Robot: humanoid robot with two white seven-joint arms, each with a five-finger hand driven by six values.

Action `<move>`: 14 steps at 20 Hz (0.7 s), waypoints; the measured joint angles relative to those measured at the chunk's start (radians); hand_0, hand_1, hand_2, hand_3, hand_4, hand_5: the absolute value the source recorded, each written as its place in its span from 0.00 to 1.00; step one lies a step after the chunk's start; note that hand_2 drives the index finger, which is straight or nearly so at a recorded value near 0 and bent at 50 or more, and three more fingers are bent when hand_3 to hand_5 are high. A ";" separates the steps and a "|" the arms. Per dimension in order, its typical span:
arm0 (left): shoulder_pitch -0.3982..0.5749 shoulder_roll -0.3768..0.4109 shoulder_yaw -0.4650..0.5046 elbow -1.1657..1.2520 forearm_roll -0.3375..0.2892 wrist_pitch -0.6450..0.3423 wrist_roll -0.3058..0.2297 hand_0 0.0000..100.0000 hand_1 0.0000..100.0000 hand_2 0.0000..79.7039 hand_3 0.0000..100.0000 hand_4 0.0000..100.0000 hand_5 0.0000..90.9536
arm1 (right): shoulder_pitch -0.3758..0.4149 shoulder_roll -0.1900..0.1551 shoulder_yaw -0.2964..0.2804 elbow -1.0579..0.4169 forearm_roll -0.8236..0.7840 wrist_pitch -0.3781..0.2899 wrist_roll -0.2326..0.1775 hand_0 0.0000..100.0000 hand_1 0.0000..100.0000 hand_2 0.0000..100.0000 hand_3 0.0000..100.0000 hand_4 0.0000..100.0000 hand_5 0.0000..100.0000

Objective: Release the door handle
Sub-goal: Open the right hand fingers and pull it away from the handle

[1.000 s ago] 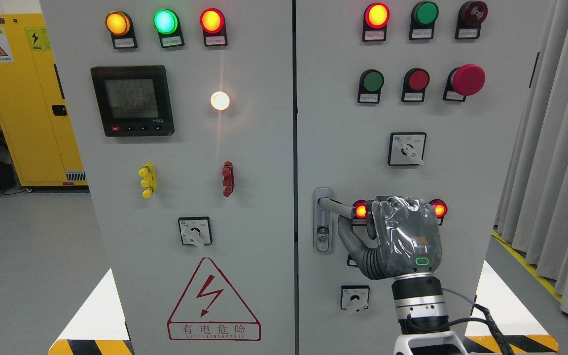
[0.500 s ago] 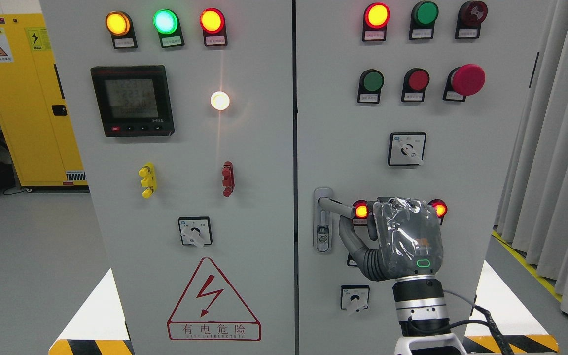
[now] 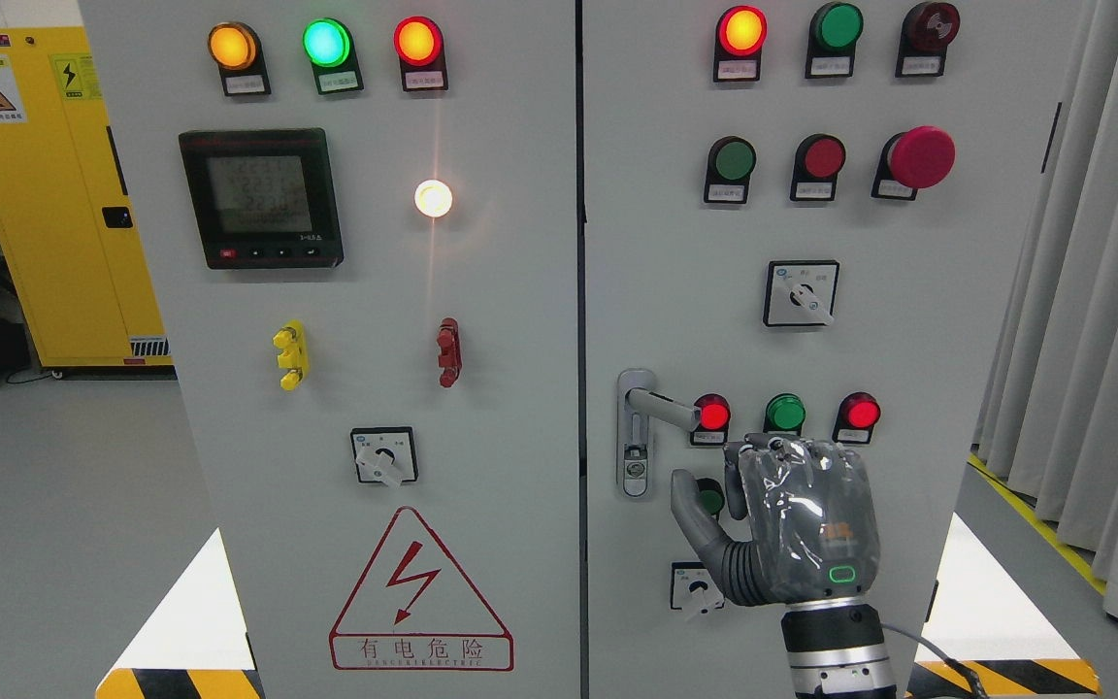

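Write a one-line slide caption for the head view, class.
Right hand hangs open just below the door handle, clear of it, under the red lamp and green lamp.

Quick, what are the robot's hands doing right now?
Left robot hand: not in view.
Right robot hand: open, holding nothing, below the grey metal door handle.

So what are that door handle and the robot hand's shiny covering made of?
The door handle looks like silver-grey metal with a satin finish: it shows soft highlights, though coated plastic is possible. The robot hand seems wrapped in clear plastic film, crinkled and glossy, over a dark grey shell, probably plastic. Its thumb base looks ribbed, maybe rubber.
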 measured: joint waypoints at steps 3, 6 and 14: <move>0.000 0.000 0.000 0.000 0.000 0.000 0.000 0.12 0.56 0.00 0.00 0.00 0.00 | 0.030 0.000 -0.030 -0.030 -0.001 -0.060 -0.001 0.48 0.45 0.38 0.53 0.55 0.30; 0.000 0.000 0.000 0.000 0.000 0.000 0.000 0.12 0.56 0.00 0.00 0.00 0.00 | 0.054 0.001 -0.060 -0.055 -0.002 -0.121 -0.005 0.47 0.45 0.21 0.28 0.29 0.08; 0.000 0.000 0.000 0.000 0.000 0.000 0.000 0.12 0.56 0.00 0.00 0.00 0.00 | 0.091 0.002 -0.139 -0.100 -0.068 -0.221 -0.055 0.51 0.38 0.00 0.00 0.00 0.00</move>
